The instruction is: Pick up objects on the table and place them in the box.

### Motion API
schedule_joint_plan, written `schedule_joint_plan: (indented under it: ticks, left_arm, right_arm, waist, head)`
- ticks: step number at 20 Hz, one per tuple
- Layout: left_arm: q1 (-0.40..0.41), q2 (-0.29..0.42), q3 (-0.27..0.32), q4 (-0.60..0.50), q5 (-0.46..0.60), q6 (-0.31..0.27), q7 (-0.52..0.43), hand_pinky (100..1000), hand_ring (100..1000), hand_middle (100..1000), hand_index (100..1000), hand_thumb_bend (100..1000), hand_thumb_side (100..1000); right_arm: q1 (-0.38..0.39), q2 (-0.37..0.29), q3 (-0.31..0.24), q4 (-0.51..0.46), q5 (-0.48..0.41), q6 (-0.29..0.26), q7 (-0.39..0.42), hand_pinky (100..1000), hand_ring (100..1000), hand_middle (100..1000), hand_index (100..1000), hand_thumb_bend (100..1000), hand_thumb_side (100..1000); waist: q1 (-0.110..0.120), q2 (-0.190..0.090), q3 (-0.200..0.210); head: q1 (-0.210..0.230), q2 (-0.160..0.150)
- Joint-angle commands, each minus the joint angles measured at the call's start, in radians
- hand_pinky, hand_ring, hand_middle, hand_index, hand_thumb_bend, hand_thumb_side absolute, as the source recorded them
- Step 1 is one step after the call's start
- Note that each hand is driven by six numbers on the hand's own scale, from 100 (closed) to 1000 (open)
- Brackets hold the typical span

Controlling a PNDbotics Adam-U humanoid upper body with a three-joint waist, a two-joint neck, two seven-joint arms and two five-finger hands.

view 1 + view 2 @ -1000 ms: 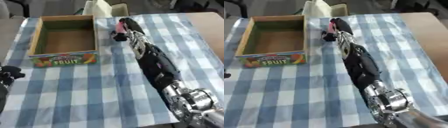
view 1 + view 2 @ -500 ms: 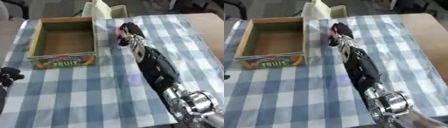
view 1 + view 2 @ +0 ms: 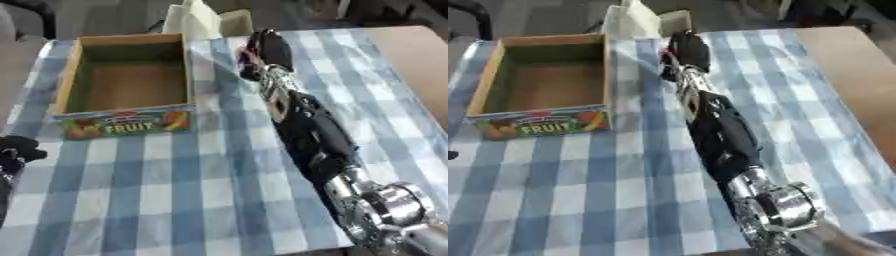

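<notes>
On the blue-and-white checked cloth of the worktop (image 3: 210, 200) stands an open cardboard box (image 3: 128, 120) with a printed "FRUIT" front, its brown floor bare. Beside its far right corner, the black right hand (image 3: 265, 50) has its fingers curled round something pinkish (image 3: 244, 54), barely visible. Only the left eye view shows more than a sliver of the left hand (image 3: 16, 152), low at the left edge; its fingers cannot be told.

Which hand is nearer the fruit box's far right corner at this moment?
Right. The right hand is extended just right of the fruit box, close to that far corner. The left hand sits at the view's left edge, below the box's near left corner.
</notes>
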Motion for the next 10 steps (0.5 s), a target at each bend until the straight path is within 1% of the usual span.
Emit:
schedule_joint_plan:
  ticks: [1,6,10]
  left_arm:
    - [-0.012,0.020,0.000,-0.016,0.002,-0.002,-0.002,717,534,526,491,116,884]
    - [-0.013,0.019,-0.003,-0.016,0.003,-0.001,-0.005,717,535,526,491,115,884]
    - [-0.015,0.018,-0.006,-0.016,0.001,0.000,-0.009,717,536,527,491,116,884]
  right_arm:
    - [-0.036,-0.007,0.011,-0.047,-0.032,-0.015,-0.047,313,548,430,500,100,100]
    - [-0.058,0.021,0.050,-0.084,-0.077,-0.069,-0.033,327,559,435,508,100,100]
    - [-0.073,0.065,0.088,-0.105,-0.080,-0.121,0.004,337,567,444,516,100,100]
  waist:
    - [0.003,-0.021,0.000]
    - [0.001,-0.022,0.008]
    - [0.000,-0.022,0.018]
  head:
    - [-0.004,-0.011]
    - [-0.006,-0.012]
    - [-0.012,-0.011]
